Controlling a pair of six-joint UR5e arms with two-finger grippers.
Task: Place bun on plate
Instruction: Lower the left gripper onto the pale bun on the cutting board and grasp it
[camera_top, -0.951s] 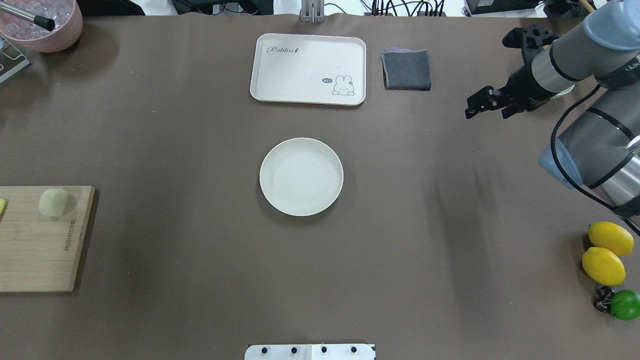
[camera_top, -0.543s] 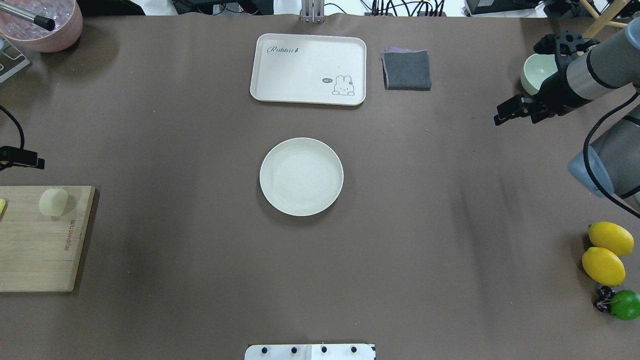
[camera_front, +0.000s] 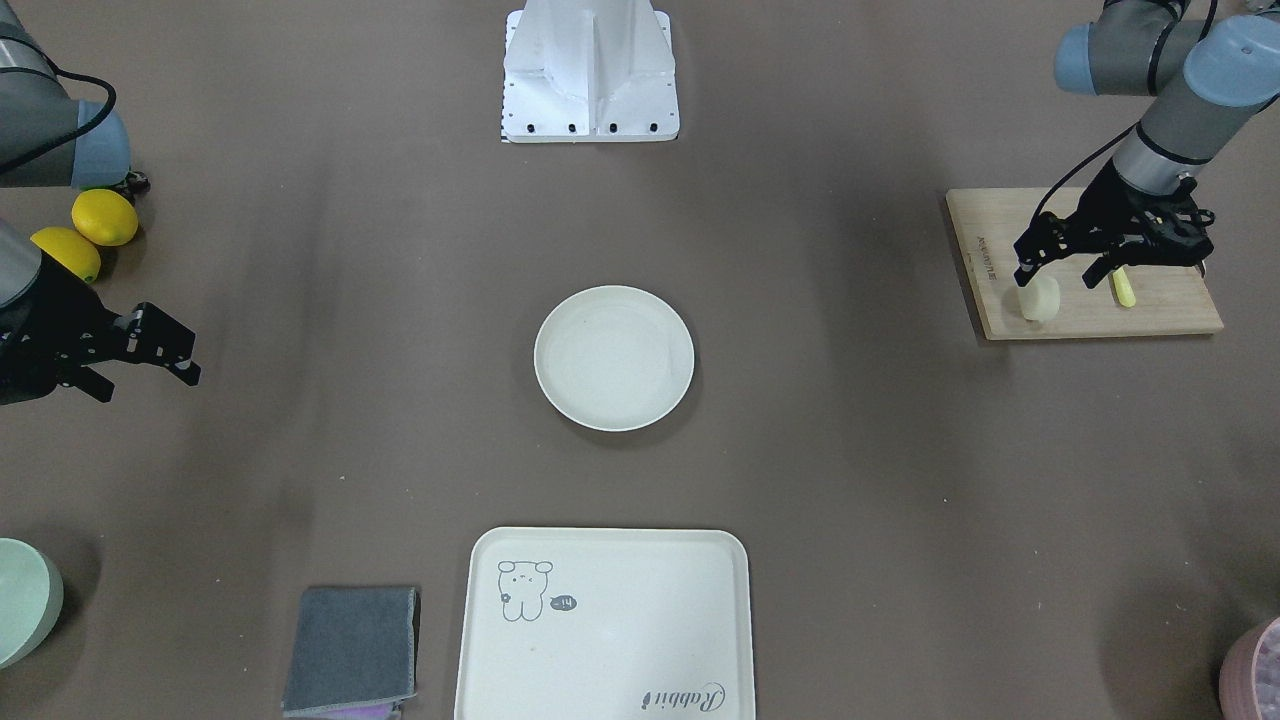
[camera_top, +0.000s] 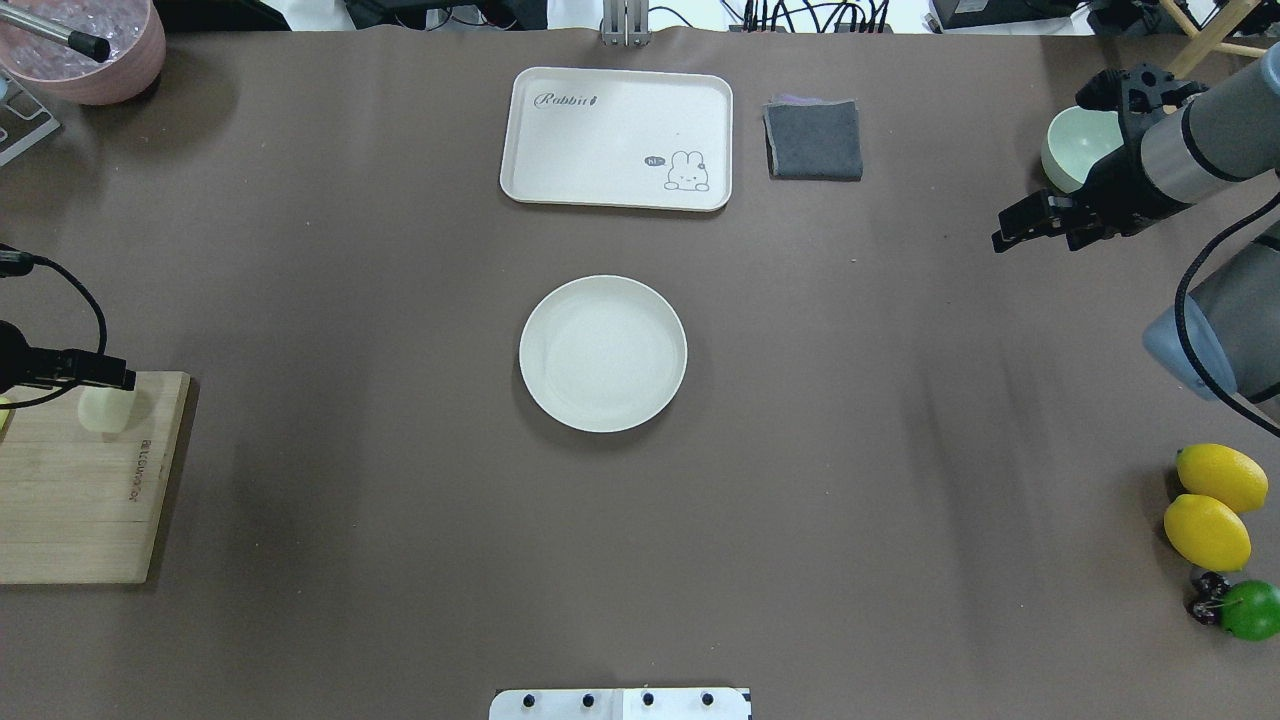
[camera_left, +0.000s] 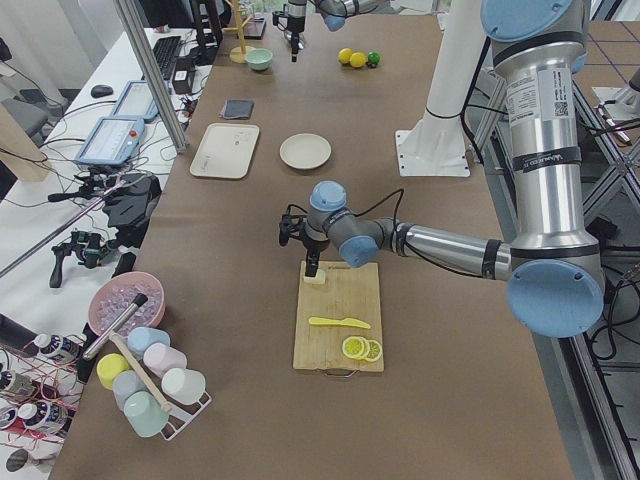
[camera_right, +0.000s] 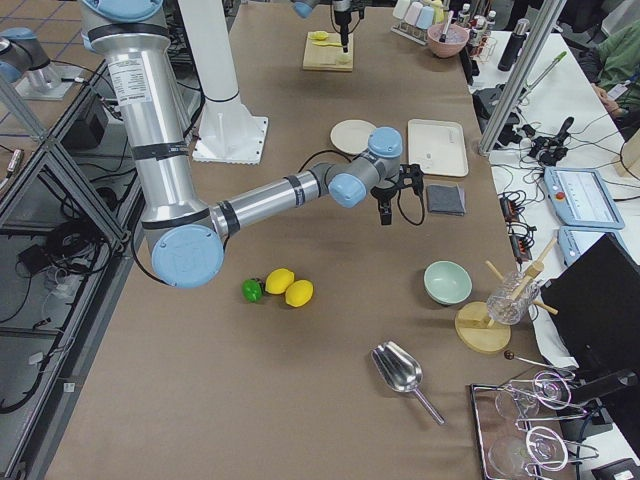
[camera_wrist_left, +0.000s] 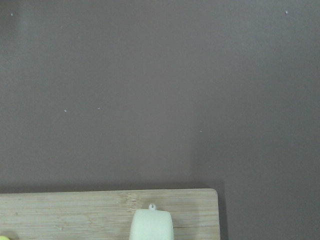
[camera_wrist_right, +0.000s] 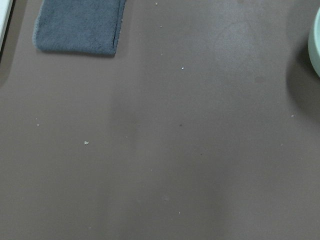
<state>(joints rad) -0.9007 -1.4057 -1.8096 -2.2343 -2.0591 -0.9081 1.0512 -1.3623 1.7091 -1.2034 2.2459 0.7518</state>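
The bun is found on the corner of a cutting board, well apart from the plate, at its 9 o'clock seen from overhead. The left gripper is held spread above it. The right gripper is parted too, with nothing in it. The bun is judged soft, light and easily dented, so a gentle pinch across its short sides is advised. "Rabbit" and "hi" are read on the tray.

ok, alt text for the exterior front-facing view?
Left gripper, jaws open, hovers at the bun on a wooden cutting board at the view's right. The bare plate sits mid-table; the right gripper hangs open at the left edge, near two lemons.
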